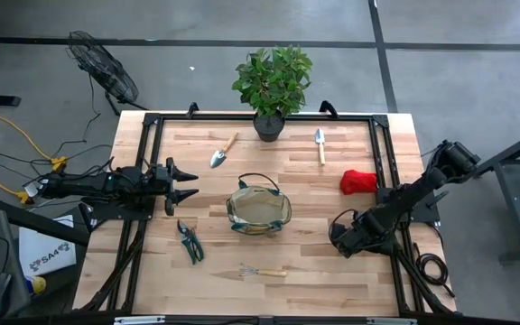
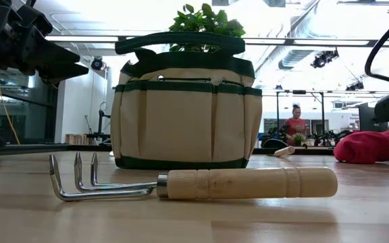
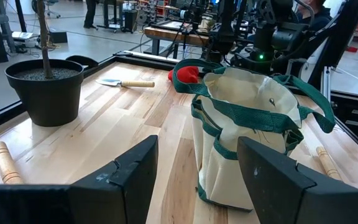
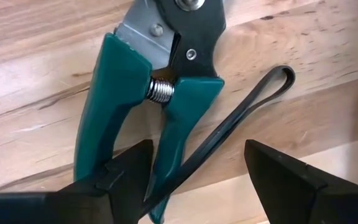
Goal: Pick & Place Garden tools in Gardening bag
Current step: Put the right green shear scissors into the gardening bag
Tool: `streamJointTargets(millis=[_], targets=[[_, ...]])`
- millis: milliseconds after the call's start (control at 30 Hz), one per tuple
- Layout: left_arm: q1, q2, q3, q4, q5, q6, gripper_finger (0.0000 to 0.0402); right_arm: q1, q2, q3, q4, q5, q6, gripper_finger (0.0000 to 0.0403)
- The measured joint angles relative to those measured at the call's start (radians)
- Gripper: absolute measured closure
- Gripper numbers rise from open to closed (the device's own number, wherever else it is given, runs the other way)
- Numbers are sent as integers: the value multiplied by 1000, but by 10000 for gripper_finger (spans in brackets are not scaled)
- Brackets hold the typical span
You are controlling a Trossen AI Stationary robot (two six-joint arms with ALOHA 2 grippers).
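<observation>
The bag (image 1: 259,210) was empty, tools lay on the table (image 1: 332,271), and both grippers' fingers were spread.

Pruning shears (image 4: 151,112) blades cut off by the right wrist picture's edge.

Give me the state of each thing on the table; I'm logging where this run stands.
gardening bag: upright, mouth open.
hand fork: flat on table.
two trowels: flat near plant.
left shears: on table, untouched.
right shears: flat on table, under right gripper.
red bundle: on table.
left gripper: open, empty.
right gripper: open, over shears.
</observation>
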Motion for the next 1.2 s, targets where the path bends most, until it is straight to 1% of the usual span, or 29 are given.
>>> streamJointTargets(millis=[67,167,433,533,600,700,900,1033,1200], targets=[[0,0,0,0,0,0,188,0,0,0,1,2,0,158],[0,0,0,0,0,0,188,0,0,0,6,8,-1,184],[0,0,0,0,0,0,188,-1,1,0,17,46,-7,295],[0,0,0,0,0,0,188,-1,1,0,16,49,-10,328],[0,0,0,0,0,0,188,-1,1,0,15,54,-27,343],[0,0,0,0,0,0,188,0,1,0,12,74,-39,353],[0,0,0,0,0,0,188,0,1,-1,14,90,-88,351],[0,0,0,0,0,0,188,0,1,-1,15,106,-140,363],[0,0,0,0,0,0,188,0,-3,-1,8,115,-188,363]])
